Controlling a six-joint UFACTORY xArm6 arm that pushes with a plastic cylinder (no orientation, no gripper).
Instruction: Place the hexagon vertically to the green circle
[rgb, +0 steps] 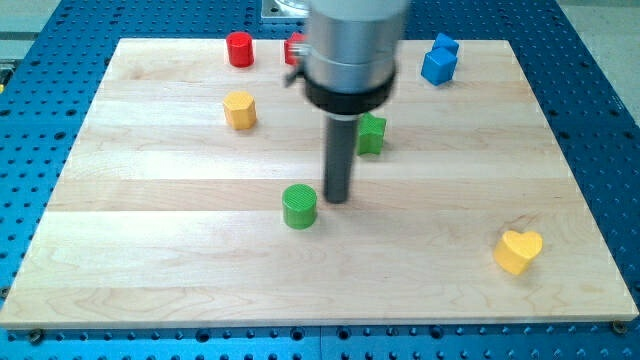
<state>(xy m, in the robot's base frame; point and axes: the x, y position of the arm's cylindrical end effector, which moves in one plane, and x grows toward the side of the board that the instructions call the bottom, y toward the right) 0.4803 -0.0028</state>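
A yellow hexagon block (240, 110) sits at the board's upper left. A green circle block (299, 206) stands near the board's middle. My tip (336, 200) rests on the board just right of the green circle, close to it but with a thin gap. The hexagon lies up and to the left of my tip, well apart from it.
A green block (372, 134) stands right of the rod, partly hidden by it. A red cylinder (240, 49) and a partly hidden red block (293, 48) sit at the top edge. A blue block (440, 60) is at the top right, a yellow heart (518, 251) at the lower right.
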